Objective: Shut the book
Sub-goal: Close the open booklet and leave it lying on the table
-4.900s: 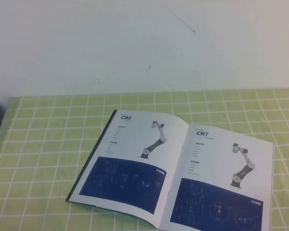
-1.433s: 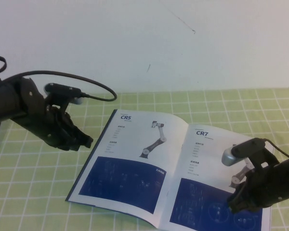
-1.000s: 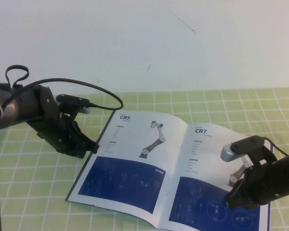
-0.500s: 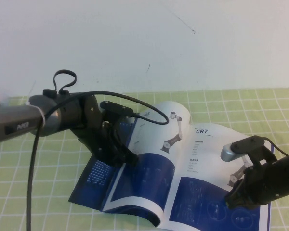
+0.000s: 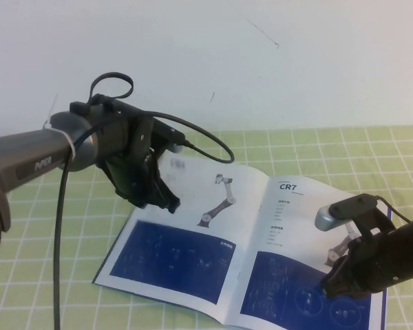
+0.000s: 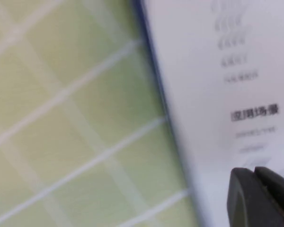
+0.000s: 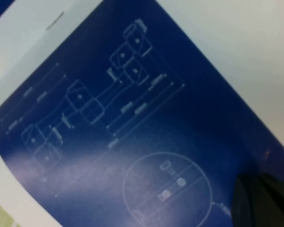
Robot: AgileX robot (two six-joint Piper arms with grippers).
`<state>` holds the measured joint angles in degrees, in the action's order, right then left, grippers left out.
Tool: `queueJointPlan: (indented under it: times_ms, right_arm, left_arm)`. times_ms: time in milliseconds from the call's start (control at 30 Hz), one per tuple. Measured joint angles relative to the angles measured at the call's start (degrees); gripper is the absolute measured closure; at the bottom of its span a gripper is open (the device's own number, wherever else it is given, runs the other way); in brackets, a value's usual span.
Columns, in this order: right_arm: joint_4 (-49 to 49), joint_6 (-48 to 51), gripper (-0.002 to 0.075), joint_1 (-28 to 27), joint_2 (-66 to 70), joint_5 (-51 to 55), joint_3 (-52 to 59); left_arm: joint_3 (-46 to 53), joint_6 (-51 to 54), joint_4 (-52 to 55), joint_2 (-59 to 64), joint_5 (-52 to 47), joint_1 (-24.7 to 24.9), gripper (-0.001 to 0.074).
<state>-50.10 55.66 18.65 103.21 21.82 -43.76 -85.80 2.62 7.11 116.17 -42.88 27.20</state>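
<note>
My right gripper [image 5: 328, 287] is down on the near part of the book [image 5: 220, 234]. Its fingers are drawn together, and the tip presses on the dark blue drawing panel of the right-hand page, under the heading CR7. From my right wrist, that blue panel with its thin white line drawings fills nearly everything, and my dark fingertips [image 7: 258, 198] sit over its corner.

The book lies open and flat on the green checked tablecloth [image 5: 48, 240], both pages facing up with the spine fold between them. Each page has a robot arm picture above a blue panel.

At the book's far left corner is my left gripper [image 5: 168, 204], fingers together and clamped on nothing. It hangs right at the outer edge of the left-hand page. My left wrist camera sees that page edge running across the cloth's white grid lines. A black cable [image 5: 206, 137] loops from that arm above the book's far edge. Beyond the book stands a plain white wall [image 5: 296, 82].
</note>
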Motion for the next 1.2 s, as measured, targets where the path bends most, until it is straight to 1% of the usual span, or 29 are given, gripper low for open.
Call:
queueJointPlan:
  times_ms: [100,200,333,467,600,800,1067,1200]
  right_arm:
    - [0.00,-0.21,0.0729,0.00,0.10,0.14,-0.11]
    - [0.00,-0.31,0.0729,0.00,0.10,0.23,-0.11]
    - [0.00,-0.44,0.0729,0.00,0.10,0.23,-0.20]
    - [0.00,-0.65,0.0729,0.00,0.10,0.23,-0.20]
    - [0.00,-0.79,0.0729,0.00,0.10,0.23,-0.20]
    - [0.00,-0.90,0.0729,0.00,0.10,0.06,-0.20]
    - [0.10,-0.90,0.0729,0.00,0.10,-0.07,-0.20]
    - [0.10,-0.90,0.0729,0.00,0.10,-0.07,-0.20]
  left_arm:
    - [-0.24,-4.90,7.09,0.39,-0.48,0.00,0.0739]
    - [-0.34,-6.33,11.23,1.32,-0.85,-0.12,0.0739]
    - [-0.34,-7.63,12.75,2.74,-0.83,-1.28,0.0739]
    - [-0.34,-8.12,10.79,3.71,-0.83,-3.48,0.0739]
    - [-0.34,-7.17,5.70,4.49,-1.53,-5.00,0.0739]
    - [-0.46,-0.14,-4.19,4.26,-2.28,-5.51,0.0739]
    - [-0.46,1.40,-8.22,4.14,-2.49,-5.59,0.0739]
    - [-0.46,4.87,-14.38,4.14,-2.62,-5.59,0.0739]
